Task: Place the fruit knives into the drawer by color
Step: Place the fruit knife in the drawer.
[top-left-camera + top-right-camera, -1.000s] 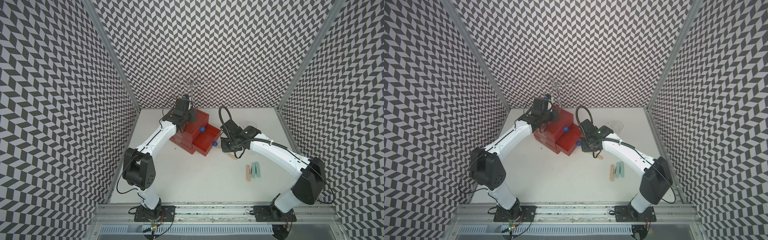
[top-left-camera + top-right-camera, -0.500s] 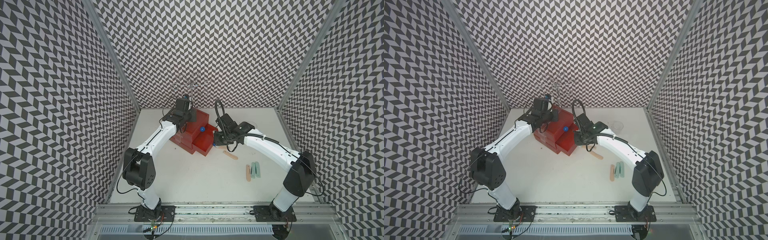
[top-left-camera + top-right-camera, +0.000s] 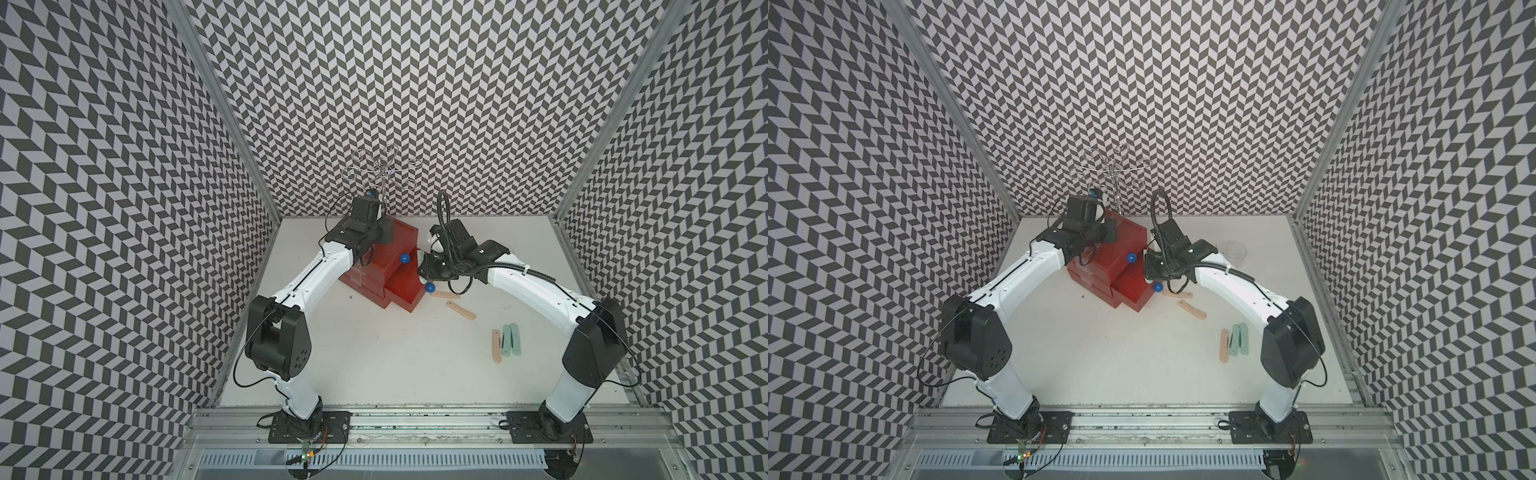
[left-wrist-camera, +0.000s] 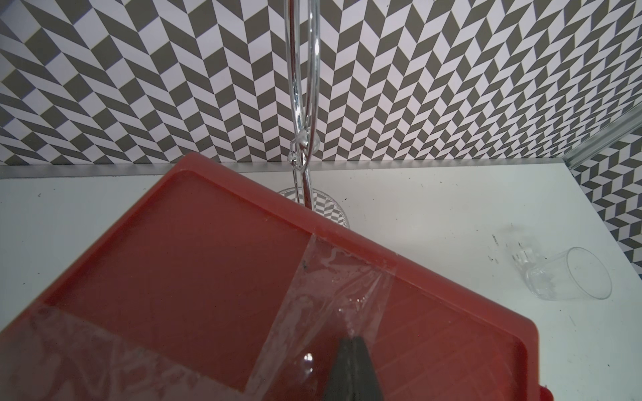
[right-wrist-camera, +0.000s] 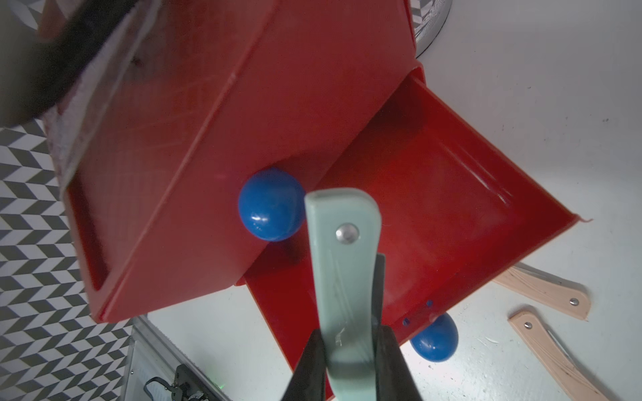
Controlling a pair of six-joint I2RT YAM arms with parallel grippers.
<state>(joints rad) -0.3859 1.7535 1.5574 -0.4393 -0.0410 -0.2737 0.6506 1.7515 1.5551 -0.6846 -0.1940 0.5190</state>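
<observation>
- The right end effector point(image 5: 351, 350) is closed narrowly on one end of a pale teal fruit knife point(image 5: 342, 264), whose riveted end juts over the pulled-out bottom drawer point(image 5: 434, 194) of the red drawer cabinet point(image 3: 399, 243)
- The knife looks light, stiff and smooth, so it may pivot in an end grip; pinching its flat faces nearer the middle should be steadier
- The left end effector point(image 4: 351, 350) is fully closed and empty, its tip on the cabinet's taped top
- Three peach fruit knives point(image 3: 460, 310) and two greenish ones point(image 3: 510, 340) lie flat on the smooth white worktop point(image 3: 374, 365), probably awkward to get under
- Chevron walls stand close on three sides; a wire stand point(image 3: 382, 172) and a tipped clear cup point(image 4: 569, 274) sit near the back
</observation>
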